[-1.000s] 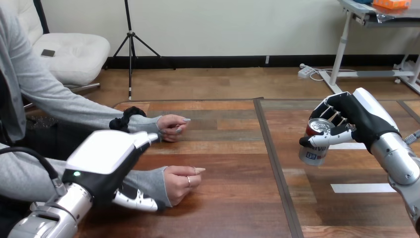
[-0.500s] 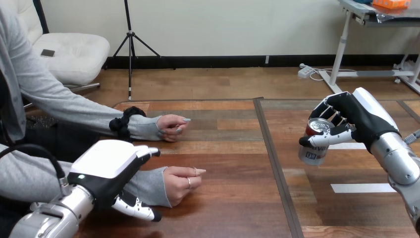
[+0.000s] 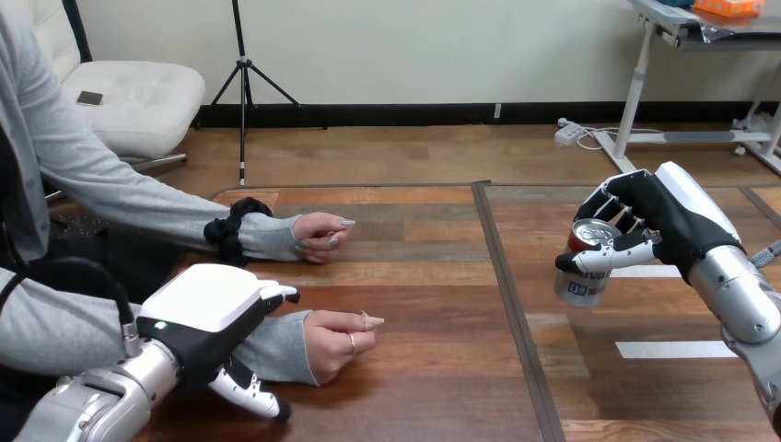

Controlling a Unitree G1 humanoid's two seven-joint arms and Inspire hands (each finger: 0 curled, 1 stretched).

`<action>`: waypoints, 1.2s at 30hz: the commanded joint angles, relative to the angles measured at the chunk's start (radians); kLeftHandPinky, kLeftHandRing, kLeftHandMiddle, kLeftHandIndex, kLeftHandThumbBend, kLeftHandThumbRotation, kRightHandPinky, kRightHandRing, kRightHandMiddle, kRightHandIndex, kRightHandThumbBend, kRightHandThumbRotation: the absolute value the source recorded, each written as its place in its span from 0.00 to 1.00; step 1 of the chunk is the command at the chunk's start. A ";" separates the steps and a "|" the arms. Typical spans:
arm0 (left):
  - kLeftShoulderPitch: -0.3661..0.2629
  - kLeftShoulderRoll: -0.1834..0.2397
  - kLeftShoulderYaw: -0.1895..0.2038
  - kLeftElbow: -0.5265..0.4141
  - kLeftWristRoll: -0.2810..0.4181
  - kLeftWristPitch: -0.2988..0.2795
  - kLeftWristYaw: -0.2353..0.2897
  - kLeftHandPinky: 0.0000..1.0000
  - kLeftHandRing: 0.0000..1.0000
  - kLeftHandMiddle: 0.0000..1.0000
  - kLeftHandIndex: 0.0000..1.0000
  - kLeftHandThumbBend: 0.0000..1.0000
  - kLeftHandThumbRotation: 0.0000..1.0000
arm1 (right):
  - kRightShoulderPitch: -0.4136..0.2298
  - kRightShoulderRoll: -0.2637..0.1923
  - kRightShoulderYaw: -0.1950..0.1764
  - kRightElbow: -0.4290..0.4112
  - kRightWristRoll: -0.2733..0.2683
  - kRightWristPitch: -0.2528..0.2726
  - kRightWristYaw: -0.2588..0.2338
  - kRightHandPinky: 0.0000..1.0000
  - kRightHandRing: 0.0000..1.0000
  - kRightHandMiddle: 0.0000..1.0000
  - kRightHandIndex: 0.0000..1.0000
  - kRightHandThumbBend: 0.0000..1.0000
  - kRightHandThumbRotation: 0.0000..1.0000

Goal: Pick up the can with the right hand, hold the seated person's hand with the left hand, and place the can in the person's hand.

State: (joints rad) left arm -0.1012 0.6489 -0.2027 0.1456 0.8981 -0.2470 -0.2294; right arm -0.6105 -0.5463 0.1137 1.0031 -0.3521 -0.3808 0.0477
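A silver can [image 3: 582,269] with a red top hangs above the right half of the table, and my right hand [image 3: 656,221] is shut on it, fingers behind it and thumb across its front. The person's near hand [image 3: 339,337] rests loosely closed on the table at lower left. My left hand [image 3: 204,315] is open and sits over that hand's grey sleeve at the wrist. One finger lies along the far side of the sleeve and the thumb [image 3: 247,390] points down on the near side, neither curled round it. The person's far hand [image 3: 320,236] lies on the table further back.
The wooden table [image 3: 442,304] has a dark seam [image 3: 508,295] running front to back between the person's hands and the can. White tape strips [image 3: 674,349] lie on the table's right part, below my right hand.
My left hand has dropped lower over the person's near wrist. The right hand with the can and both of the person's hands have stayed in place.
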 commanded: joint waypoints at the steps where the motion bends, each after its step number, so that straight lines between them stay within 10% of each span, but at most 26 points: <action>1: -0.082 0.026 -0.017 0.019 0.015 0.006 0.015 0.80 0.87 0.90 0.87 1.00 0.38 | -0.074 -0.033 -0.031 -0.045 0.027 -0.034 -0.006 0.33 0.38 0.41 0.42 0.71 0.00; 36: -0.103 0.033 -0.078 0.050 0.159 0.104 0.100 0.73 0.84 0.87 0.84 1.00 0.22 | -0.073 -0.037 -0.029 -0.051 0.026 -0.038 -0.003 0.33 0.37 0.41 0.41 0.72 0.00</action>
State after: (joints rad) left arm -0.1530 0.6526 -0.2671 0.1772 1.0098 -0.1901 -0.1468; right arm -0.6105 -0.5482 0.1134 1.0030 -0.3511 -0.3886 0.0486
